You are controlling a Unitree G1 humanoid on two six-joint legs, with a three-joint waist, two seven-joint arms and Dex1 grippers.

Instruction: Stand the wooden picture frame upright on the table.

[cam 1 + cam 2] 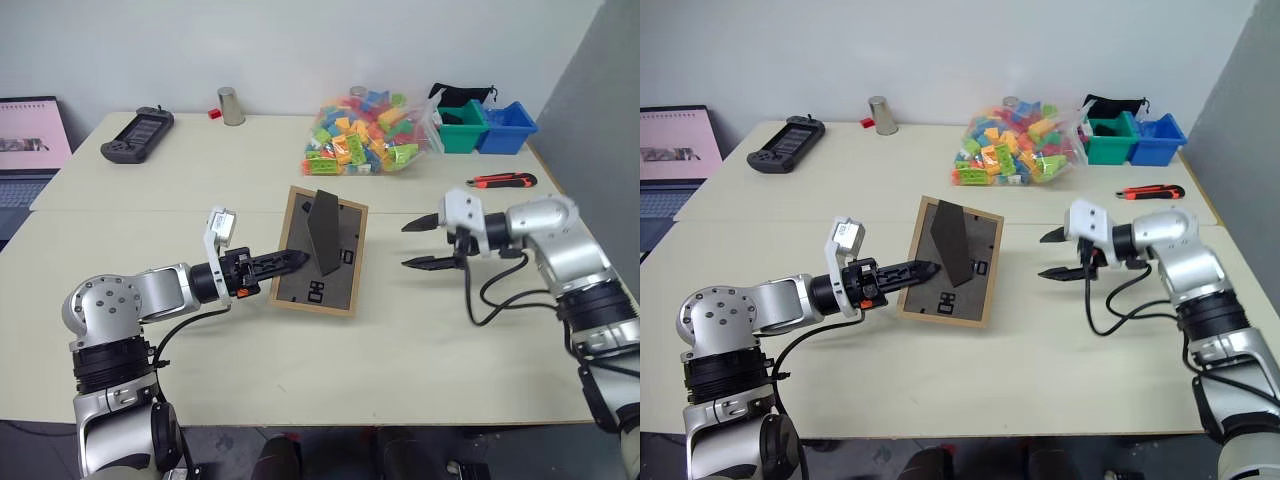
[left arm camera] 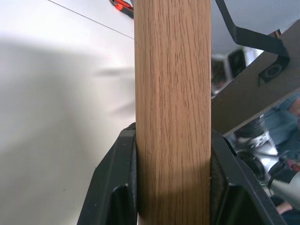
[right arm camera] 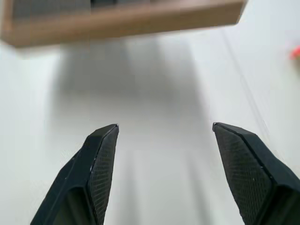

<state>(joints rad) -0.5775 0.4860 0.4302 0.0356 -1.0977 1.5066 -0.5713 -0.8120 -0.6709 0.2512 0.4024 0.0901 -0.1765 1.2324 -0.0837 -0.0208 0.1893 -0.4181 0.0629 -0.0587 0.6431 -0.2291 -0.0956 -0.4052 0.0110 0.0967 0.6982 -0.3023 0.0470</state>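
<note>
Left gripper [image 1: 290,262] pinching the small light-wood picture frame [image 1: 318,252] by its side rail, stand folded out; right gripper [image 1: 420,244] spread, empty, just beside its far edge, over pale cream table [image 1: 400,350].

light: bright, even | shadows: soft on table [image 1: 300,370] | blur: wooden picture frame [image 3: 122,21] edge in right wrist view

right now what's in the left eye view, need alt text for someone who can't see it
The left gripper clamps the wooden picture frame, tilted back-side up with its stand folded out, above the table. The open right gripper moves beside it, apart.
</note>
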